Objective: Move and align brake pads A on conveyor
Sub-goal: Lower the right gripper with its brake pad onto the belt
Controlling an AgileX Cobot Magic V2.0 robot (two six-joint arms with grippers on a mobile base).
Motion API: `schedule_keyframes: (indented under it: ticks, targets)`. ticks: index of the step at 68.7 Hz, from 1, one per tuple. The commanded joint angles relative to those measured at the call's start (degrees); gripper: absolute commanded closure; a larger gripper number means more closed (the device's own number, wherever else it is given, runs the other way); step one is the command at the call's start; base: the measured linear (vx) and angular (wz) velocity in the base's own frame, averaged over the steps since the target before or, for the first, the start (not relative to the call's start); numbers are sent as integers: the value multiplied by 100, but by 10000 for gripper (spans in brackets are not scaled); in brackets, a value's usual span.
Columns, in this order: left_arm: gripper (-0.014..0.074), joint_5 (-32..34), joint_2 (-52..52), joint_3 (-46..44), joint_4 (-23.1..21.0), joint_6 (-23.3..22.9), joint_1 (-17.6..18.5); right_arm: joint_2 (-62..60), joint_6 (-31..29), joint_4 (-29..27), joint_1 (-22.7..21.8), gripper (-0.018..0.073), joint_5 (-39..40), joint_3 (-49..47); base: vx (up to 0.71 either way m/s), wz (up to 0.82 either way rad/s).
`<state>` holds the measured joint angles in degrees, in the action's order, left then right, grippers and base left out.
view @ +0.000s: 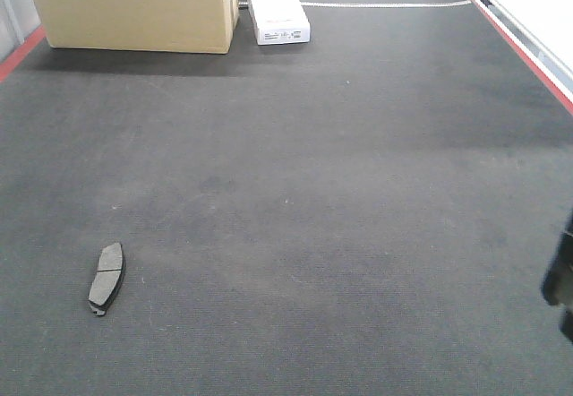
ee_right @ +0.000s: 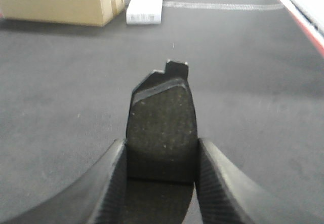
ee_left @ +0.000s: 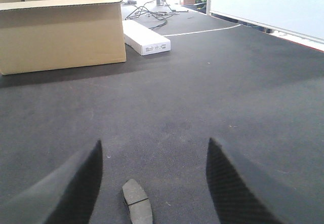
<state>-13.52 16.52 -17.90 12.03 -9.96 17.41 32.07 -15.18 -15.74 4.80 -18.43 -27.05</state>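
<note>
We see a wide, dark grey belt (view: 340, 199) with a fine woven, matte texture and a red strip (view: 510, 38) along its edge toward 2 o'clock. One brake pad (view: 106, 279), a small, grey, gently curved oblong with a thin groove across its middle, lies flat on the belt at about 8 o'clock in the front view. The left fingers (ee_left: 76, 183), black and finely textured, are spread wide and hold nothing. That pad lies between them at 6 o'clock in the left wrist view, touching neither. The right fingers (ee_right: 109, 183) are clamped on a second brake pad (ee_right: 162, 117), dark and grainy, with a notched far end. A cardboard box (view: 134, 6) sits at 11 o'clock, and a long white box (view: 275, 4) at 12 o'clock.
</note>
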Motion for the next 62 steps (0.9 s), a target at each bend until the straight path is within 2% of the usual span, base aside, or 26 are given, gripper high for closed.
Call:
schedule_keyframes:
  ticks: [1, 10, 21, 40, 62]
  targets:
    - [157, 434, 38, -155, -16, 4, 23, 564, 92, -127, -12, 557, 86, -668, 0, 0]
    - [157, 434, 38, -155, -16, 4, 23, 1620, 71, -205, -12, 553, -787, -1431, 0, 0]
    - [157, 434, 38, -155, -16, 4, 23, 2892, 65, -210, -12, 550, -1383, -2196, 0, 0]
    - [157, 434, 38, -155, -16, 4, 23, 4803, 23, -182, -12, 546, -1653, -2942, 0, 0]
    - [157, 434, 38, -155, -16, 4, 23, 6385, 24, 177, -12, 529, -2229, -3802, 0, 0]
